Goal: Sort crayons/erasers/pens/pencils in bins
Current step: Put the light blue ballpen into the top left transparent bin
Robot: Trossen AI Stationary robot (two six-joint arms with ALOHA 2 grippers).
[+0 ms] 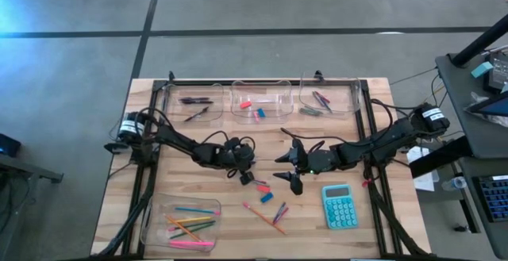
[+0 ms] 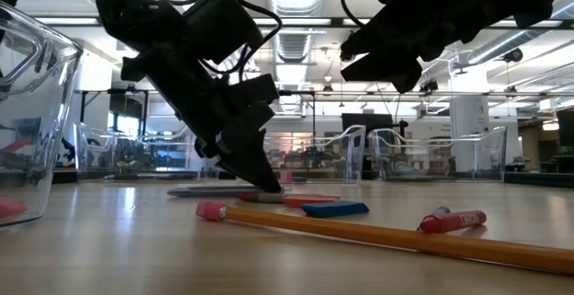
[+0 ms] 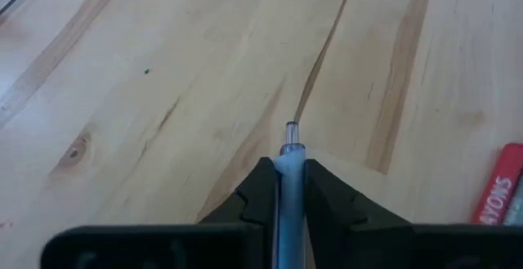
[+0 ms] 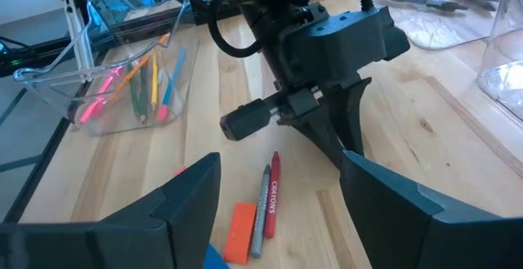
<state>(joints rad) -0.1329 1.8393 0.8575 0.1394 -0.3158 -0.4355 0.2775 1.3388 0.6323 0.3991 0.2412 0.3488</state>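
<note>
My left gripper (image 1: 244,175) is down at the table's middle, shut on a pale blue-grey pen (image 3: 288,179) with a clear pointed tip. The pen's body (image 2: 211,190) lies flat on the wood. Just to its right, my right gripper (image 1: 292,170) hangs open above the table, holding nothing. Loose beside them lie a red crayon (image 4: 274,189), a blue eraser (image 2: 334,209) and an orange pencil (image 2: 377,234) with a pink rubber end. Three clear bins (image 1: 260,102) stand along the far edge, and one (image 1: 181,223) holding pencils stands near left. My left gripper pinches the pen between its two fingers close to the tip end (image 3: 290,150), and the clear tip pokes out past the fingertips. The fingers slant down from the table's left and run roughly along the pen. The pen lies on the table.
A teal calculator (image 1: 340,206) lies near right. More sticks (image 1: 279,212) lie beside the orange pencil. The far-left bin (image 1: 194,102) holds dark pens, the middle one holds pink and blue erasers, and the far-right one (image 1: 329,97) holds crayons. A black frame rail (image 1: 262,81) borders the table.
</note>
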